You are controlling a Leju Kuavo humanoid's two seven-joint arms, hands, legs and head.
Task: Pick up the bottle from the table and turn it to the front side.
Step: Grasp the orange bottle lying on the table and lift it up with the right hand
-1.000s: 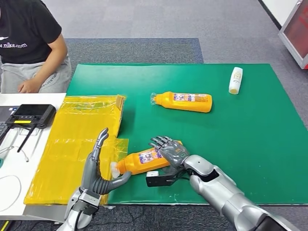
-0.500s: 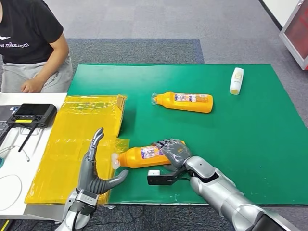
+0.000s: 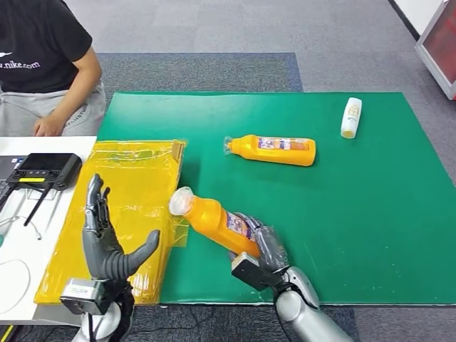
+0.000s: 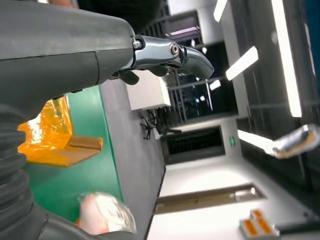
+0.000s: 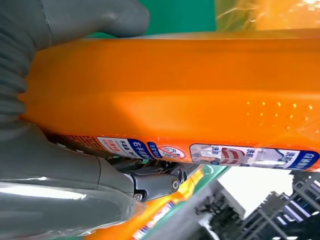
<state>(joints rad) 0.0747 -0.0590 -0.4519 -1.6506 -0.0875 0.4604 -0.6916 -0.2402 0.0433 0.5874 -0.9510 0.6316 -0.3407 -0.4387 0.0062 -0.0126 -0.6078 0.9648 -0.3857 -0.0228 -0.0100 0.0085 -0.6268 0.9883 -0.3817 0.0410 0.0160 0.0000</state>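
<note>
A green mat (image 3: 349,214) covered the table; a second orange bottle (image 3: 271,150) lay on its side mid-mat; a small white bottle (image 3: 350,117) lay near the far right edge; yellow plastic sheeting (image 3: 121,192) overlapped the mat's left side; a black controller (image 3: 42,169) rested beside it; a seated person (image 3: 45,68) occupied the far left.

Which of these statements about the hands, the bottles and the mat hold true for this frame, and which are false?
1. The right hand grips an orange bottle. True.
2. The left hand holds a bottle. False: it holds nothing, fingers apart.
3. A second orange bottle lies on the green mat. True.
4. The white bottle stands upright. False: it lies on its side.
</note>
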